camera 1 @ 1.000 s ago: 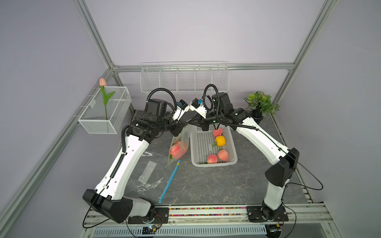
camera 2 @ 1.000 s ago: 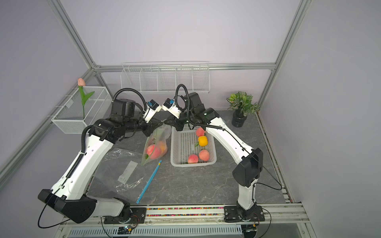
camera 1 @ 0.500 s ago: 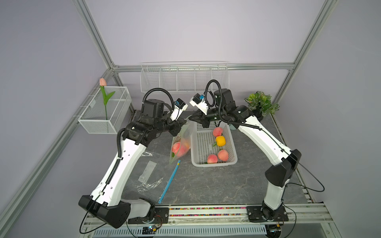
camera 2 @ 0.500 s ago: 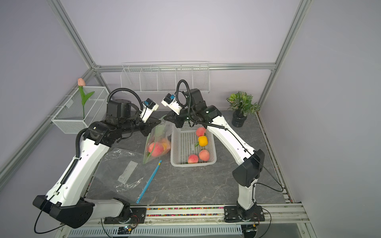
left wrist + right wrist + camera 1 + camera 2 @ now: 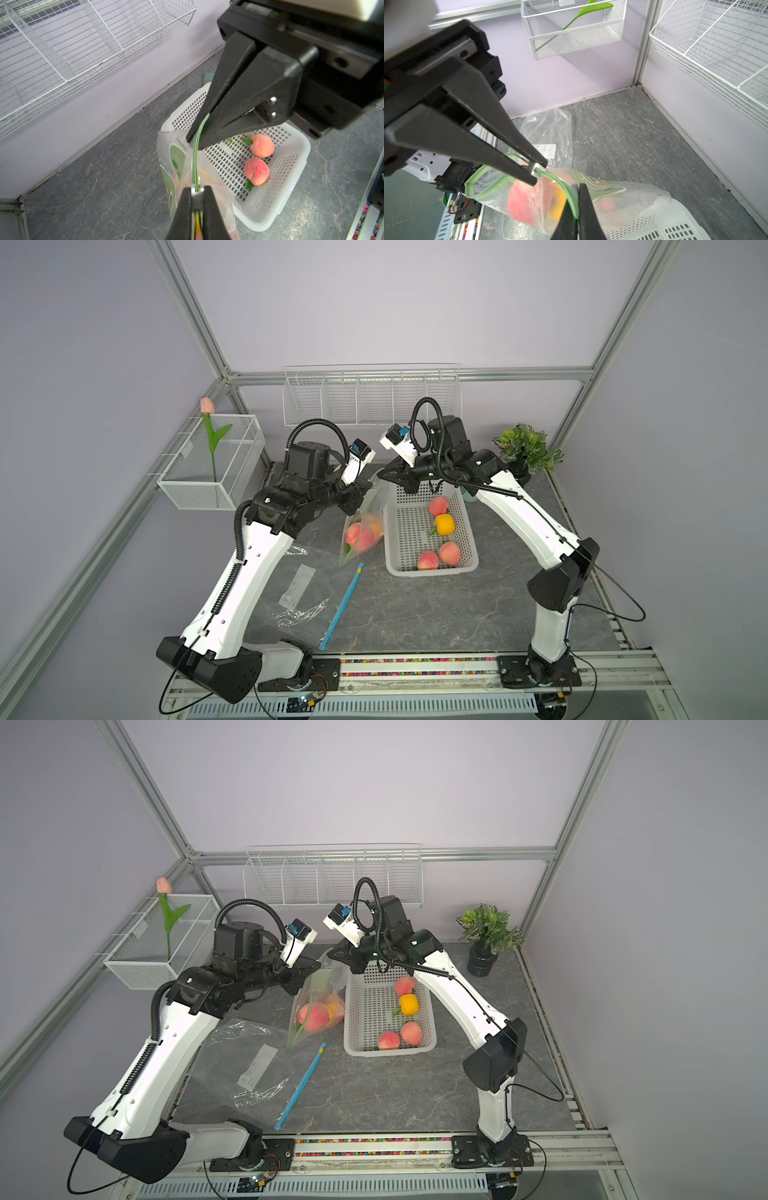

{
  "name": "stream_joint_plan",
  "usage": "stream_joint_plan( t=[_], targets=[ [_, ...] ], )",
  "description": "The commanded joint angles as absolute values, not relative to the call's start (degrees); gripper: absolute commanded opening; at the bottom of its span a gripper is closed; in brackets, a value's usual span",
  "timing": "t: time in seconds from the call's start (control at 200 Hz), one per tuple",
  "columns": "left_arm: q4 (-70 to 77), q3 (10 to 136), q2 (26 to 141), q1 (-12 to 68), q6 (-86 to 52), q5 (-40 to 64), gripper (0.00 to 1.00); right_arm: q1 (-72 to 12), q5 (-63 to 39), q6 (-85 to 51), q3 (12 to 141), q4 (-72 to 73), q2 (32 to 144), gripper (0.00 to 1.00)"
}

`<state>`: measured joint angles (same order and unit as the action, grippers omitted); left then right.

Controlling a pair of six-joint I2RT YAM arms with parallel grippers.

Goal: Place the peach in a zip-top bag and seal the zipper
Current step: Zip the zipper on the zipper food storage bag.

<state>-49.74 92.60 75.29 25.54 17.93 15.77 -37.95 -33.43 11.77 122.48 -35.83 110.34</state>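
Since a sec ago my two wrists have spread apart over the bag [image 5: 362, 526]. They were huddled almost together, and now there's a clear stretch of green zipper [image 5: 196, 162] btwn the tips. The left arm has drawn back a bit toward its own side. The bag itself has barely shifted.

Grips are unchanged:
- **left pincer** [image 5: 196, 193]: closed tight on the grey slider [image 5: 535, 168].
- **right pincer** [image 5: 199, 138]: clamped shut on the zipper at the end nearest the basket [image 5: 432, 570], acting as anchor imo.

The bag hangs from both grips just beside the basket, and its lower corner seems to hang clear of the tabletop [image 5: 415, 614]. The peach [image 5: 311, 1016] sits low inside it w/ other fruit alongside, so I reckon the placing step is done.

What it means: in the left wrist view, the track btwn my pincers reads as one closed line, so it's prob sealed that far. In the right wrist view, the green edge beyond the slider opens into a loop, so the mouth is part open there. Sealing is underway but not finished. The slider needs drawing on to the far end w/ the right side kept taut.
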Motion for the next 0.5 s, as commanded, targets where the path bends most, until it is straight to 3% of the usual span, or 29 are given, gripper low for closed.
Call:
stream_joint_plan(
  t=[0.0, 0.495],
  targets=[
    [-57.3, 91.26, 73.13, 25.23, 17.3, 13.95, 0.07, -34.85, -27.83, 9.61, 124.95, -33.31, 110.91, 0.07],
    [-58.27, 89.31, 71.01, 25.2, 16.13, 13.08, 0.07, -34.17, -24.99, 7.44, 126.48, -33.14, 111.71, 0.07]
  ],
)
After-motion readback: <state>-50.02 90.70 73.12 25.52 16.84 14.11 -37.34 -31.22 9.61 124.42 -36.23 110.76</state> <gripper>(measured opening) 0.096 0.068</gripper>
